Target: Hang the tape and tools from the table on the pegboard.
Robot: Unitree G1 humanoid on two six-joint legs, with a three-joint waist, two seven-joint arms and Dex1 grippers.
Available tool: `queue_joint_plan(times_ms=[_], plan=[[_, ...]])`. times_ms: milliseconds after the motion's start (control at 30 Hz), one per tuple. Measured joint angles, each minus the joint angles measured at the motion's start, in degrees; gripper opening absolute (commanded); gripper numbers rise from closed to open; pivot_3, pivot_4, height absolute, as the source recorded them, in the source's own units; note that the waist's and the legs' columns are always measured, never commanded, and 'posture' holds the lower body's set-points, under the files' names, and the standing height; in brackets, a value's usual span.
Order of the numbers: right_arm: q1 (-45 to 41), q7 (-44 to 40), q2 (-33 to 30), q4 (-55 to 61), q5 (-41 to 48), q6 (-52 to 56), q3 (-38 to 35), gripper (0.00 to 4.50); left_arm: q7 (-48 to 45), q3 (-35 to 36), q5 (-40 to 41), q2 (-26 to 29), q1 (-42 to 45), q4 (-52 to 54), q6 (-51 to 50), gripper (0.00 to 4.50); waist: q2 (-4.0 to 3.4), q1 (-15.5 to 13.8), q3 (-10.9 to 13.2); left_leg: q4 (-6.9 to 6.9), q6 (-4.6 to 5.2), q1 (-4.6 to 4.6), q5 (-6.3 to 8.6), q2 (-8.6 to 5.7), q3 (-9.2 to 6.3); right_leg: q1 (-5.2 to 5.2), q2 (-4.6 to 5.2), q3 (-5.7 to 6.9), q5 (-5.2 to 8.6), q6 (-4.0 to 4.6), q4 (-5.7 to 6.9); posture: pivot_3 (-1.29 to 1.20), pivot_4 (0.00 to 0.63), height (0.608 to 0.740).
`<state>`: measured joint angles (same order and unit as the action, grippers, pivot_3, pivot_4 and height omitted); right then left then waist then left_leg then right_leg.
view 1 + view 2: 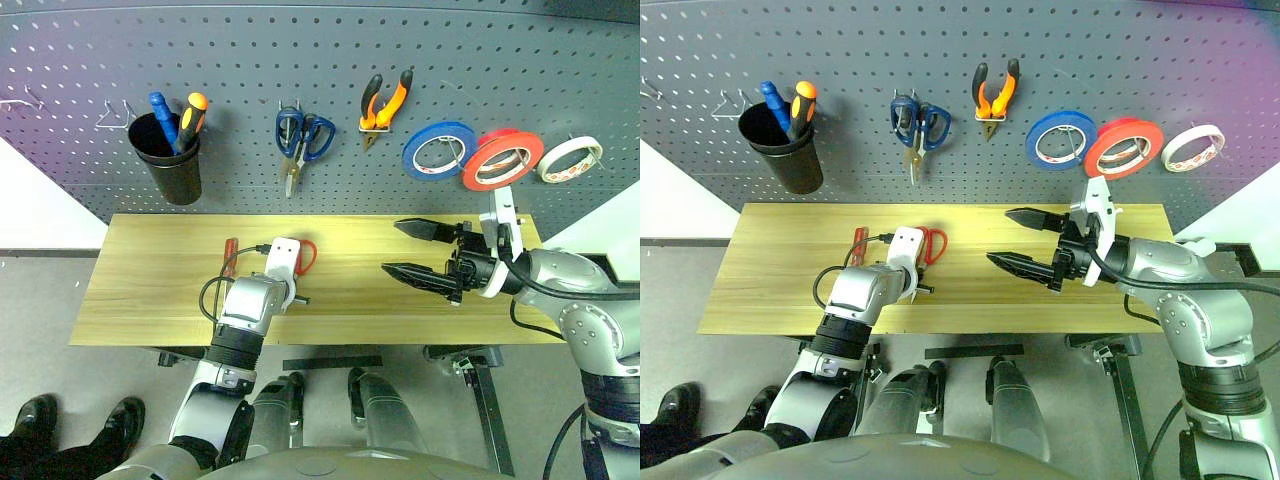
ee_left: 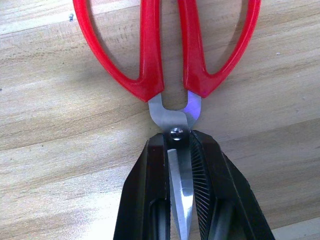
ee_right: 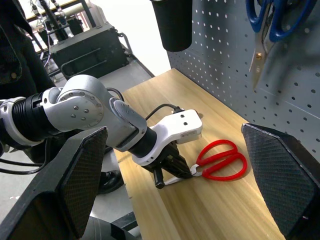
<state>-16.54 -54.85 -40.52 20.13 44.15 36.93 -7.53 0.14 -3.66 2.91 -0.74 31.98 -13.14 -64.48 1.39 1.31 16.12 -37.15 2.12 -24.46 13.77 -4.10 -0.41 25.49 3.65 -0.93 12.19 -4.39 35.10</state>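
Note:
The red-handled scissors (image 2: 150, 60) lie flat on the light-wood table (image 1: 150, 290), handles toward the pegboard (image 1: 300, 50). My left gripper (image 2: 178, 142) is shut on their blades just behind the pivot screw, pointing steeply down. A slim red-handled screwdriver (image 1: 229, 252) lies on the table just left of that hand. The red tape (image 1: 503, 158) and the orange-and-black pliers (image 1: 385, 105) hang on the pegboard. My right gripper (image 1: 391, 247) hovers open above the table's right half, pointing left, with nothing between its fingers (image 3: 85, 175).
On the pegboard hang a black cup (image 1: 168, 160) with blue and orange screwdrivers, blue-handled scissors (image 1: 303, 140), a blue roll (image 1: 438, 150) and a cream-white roll (image 1: 570, 160). Bare wire hooks (image 1: 115, 118) sit at the upper left. A person's shoes (image 1: 40, 415) stand left of the table.

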Motion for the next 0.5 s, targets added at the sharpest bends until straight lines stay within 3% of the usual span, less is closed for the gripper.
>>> queue_joint_plan(times_ms=[500], plan=[[-0.5, -2.6, 0.0, -1.6, 0.1, -0.6, -0.4, 4.5, 3.3, 0.0, -1.3, -0.8, -3.2, 4.5, 1.7, 0.25, 0.03, 0.0, 0.6, 0.07, 0.04, -0.04, 0.04, 0.0, 0.0, 0.03, 0.01, 0.01, 0.03, -0.06, -0.07, -0.15, 0.333, 0.74]])
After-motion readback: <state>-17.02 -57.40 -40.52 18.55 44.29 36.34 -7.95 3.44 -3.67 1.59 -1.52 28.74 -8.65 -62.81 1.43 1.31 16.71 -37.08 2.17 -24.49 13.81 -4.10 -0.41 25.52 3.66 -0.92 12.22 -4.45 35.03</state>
